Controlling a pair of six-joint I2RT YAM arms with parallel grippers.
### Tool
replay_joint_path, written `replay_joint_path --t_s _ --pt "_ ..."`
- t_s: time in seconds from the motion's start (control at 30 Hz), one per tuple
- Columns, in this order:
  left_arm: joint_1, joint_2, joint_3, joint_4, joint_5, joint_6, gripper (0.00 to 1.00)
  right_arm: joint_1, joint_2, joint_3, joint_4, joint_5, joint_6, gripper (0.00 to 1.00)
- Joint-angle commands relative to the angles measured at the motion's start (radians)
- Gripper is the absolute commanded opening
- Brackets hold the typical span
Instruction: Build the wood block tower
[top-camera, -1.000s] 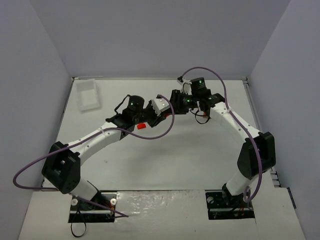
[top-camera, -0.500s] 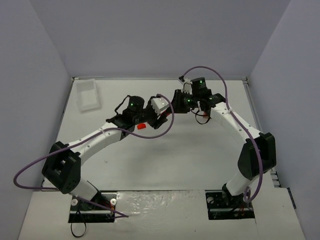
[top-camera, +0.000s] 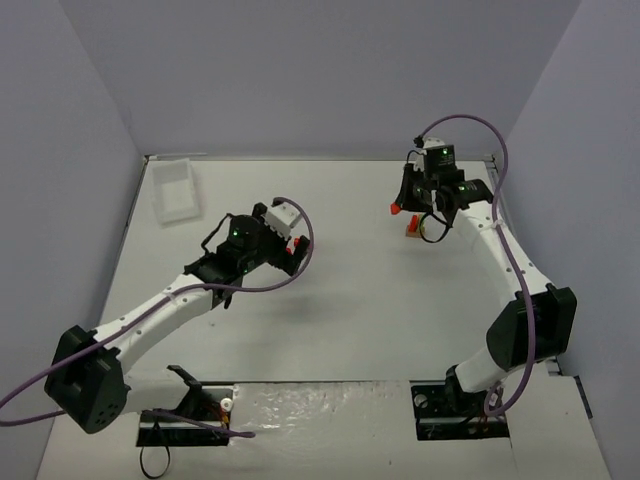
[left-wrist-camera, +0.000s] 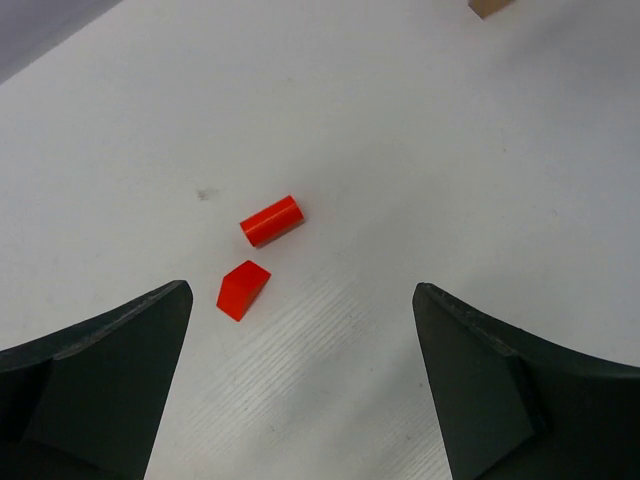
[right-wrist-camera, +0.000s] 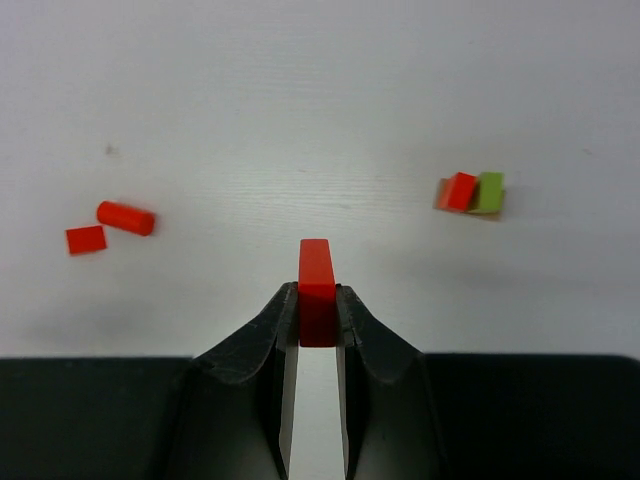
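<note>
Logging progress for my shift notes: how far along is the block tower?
Begun: a red piece and a green stick sit on the tan base. In hand: the right gripper grips a red block. Remaining: the red cylinder and red wedge lie loose; the left gripper is open, empty.

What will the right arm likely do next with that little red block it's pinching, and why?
Probably shift sideways until it is over the small stack, where a red and a green piece sit on tan. Its jaws are shut on the red block, and in the wrist view the stack lies well off to the right, so lining up should come before letting go.
</note>
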Motion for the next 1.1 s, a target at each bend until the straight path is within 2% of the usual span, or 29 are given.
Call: replay_joint_path --t_s 0.0,0.13,0.43,1.07 --pt "0.077 -0.112 -0.002 -0.081 -0.117 -0.137 0.91 -0.066 0.014 0.073 -0.058 0.231 -0.058 0.0" --pt "0.147 -0.171 -0.058 -0.13 -0.146 -0.165 0.91 -0.131 0.04 0.059 -0.057 0.292 -0.062 0.0" --pt "0.163 -0.154 -0.087 -0.128 -0.123 -0.152 0.91 -0.235 0.151 0.06 -0.018 0.165 -0.123 0.0" --pt "0.163 -0.146 -0.076 -0.121 -0.13 -0.127 0.91 -0.231 0.247 -0.021 0.183 0.07 -0.187 0.0"
